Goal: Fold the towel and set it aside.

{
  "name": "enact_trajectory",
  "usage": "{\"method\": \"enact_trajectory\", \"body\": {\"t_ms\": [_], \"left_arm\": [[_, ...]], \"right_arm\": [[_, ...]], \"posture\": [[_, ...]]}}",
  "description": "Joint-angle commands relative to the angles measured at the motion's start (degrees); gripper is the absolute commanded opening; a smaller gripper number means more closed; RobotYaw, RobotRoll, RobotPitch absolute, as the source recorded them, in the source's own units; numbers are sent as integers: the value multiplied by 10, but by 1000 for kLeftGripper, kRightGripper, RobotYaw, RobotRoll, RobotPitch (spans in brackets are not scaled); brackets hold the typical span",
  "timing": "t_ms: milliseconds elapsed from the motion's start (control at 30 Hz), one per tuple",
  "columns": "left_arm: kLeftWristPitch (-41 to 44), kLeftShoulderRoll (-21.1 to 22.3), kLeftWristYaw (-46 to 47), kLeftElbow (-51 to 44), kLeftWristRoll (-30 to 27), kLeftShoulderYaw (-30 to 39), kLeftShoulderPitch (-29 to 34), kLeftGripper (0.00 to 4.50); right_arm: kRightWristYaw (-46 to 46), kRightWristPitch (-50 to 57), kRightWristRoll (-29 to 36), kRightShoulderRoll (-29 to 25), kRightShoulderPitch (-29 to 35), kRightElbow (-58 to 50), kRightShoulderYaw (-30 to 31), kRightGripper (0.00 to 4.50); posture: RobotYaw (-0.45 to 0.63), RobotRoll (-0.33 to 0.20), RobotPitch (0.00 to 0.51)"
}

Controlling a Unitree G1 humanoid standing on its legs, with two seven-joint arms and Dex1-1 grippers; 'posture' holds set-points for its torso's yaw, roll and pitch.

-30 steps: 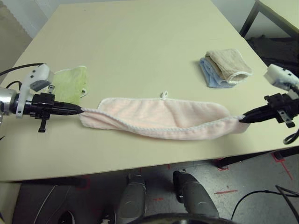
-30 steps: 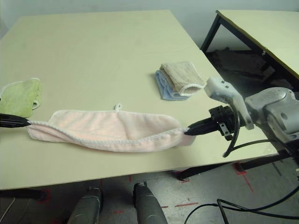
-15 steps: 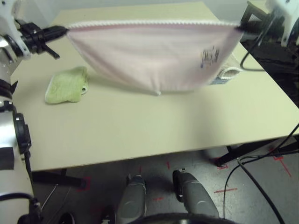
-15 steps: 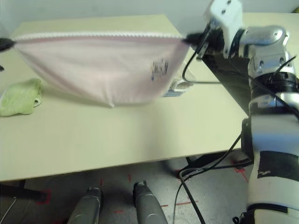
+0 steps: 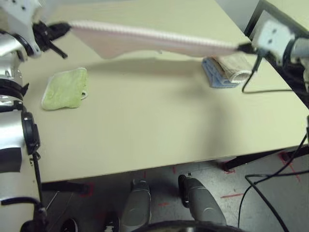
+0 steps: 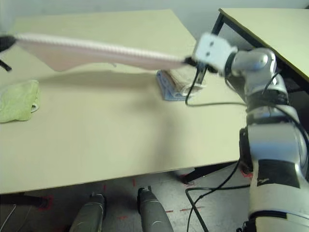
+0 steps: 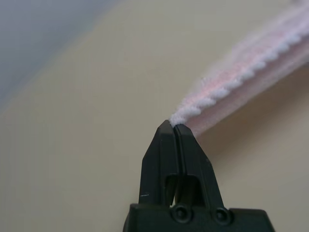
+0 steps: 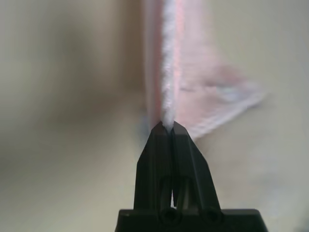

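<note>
Spanning the gap between our fingertips, the pink terry towel [image 5: 145, 39] hangs above the table [image 5: 140, 135], its scalloped edge drawn nearly straight. Our left gripper [image 7: 175, 124] is clamped on one end of that edge, our right gripper [image 8: 168, 126] on the other. Nearer us than our left fingers lies the light-green cloth [image 5: 65, 89]; just beside our right fingers, we see the beige folded cloth [image 5: 233, 67] on the blue folded cloth [image 5: 216, 76]. Beyond our right fingers stands a second table [image 6: 275, 29].

Both arms reach forward, raised above the table [image 5: 130, 125] and spread wide apart. The left gripper [image 7: 175, 124] and right gripper [image 8: 168, 126] each have their two black fingers closed, tips together.
</note>
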Motion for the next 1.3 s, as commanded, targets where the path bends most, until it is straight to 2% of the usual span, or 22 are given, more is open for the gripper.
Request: {"method": "enact_trajectory", "body": {"t_ms": [33,233,367,533,800,1100,1300], "left_arm": [[3,10,-140,-61,-31,6,59,53],[51,26,-229,-204,-67,9,169,53],[88,46,-236,-270,-89,-1,208,53],[144,91,-236,-337,-142,-32,246,53],[148,142,-236,-336,-190,-65,259,53],[159,153,-236,-403,-224,-71,335,53],[182,155,-236,-418,-236,-65,348,53]], "right_arm": [[95,20,45,-28,63,-95,-9,0],[140,110,91,-66,147,-218,-1,0],[140,144,112,-84,167,-258,11,0],[140,181,161,-108,188,-305,28,0],[140,164,195,-150,199,-296,68,0],[140,159,229,-179,218,-323,98,0],[140,183,251,-183,215,-332,96,0]], "posture": [[31,0,160],[38,0,159],[40,0,158],[39,0,157],[40,0,156],[38,0,158],[37,0,160]]}}
